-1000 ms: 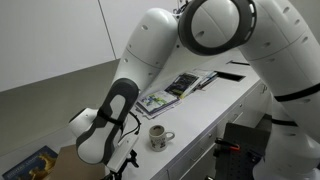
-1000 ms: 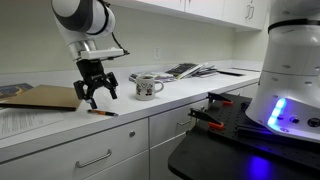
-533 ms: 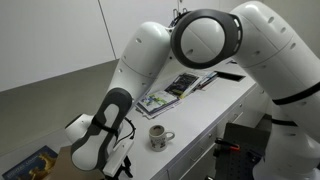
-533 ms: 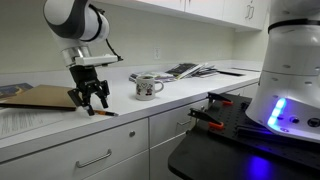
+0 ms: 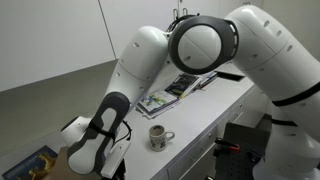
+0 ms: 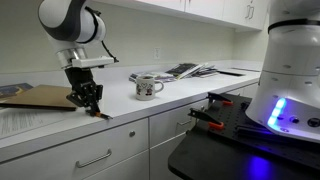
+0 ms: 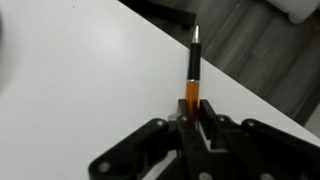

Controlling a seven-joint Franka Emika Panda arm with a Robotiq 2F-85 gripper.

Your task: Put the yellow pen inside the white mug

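White glossy arm (image 5: pixel 200 45), bulbous rounded shells, dark grey rings at joints. Fingers (image 7: pixel 212 128) matte black, slim; angular black linkages spread behind fingers.

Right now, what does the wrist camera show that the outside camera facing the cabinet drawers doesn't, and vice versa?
Only the wrist view shows the yellow pen up close: orange barrel, dark pointed end, near the counter edge, the gripper fingers closed on its near end, holding it. Only the exterior view shows the white mug, the magazines, a brown cardboard sheet and the drawers. Both share the white counter, the gripper and the pen, barely visible from outside.
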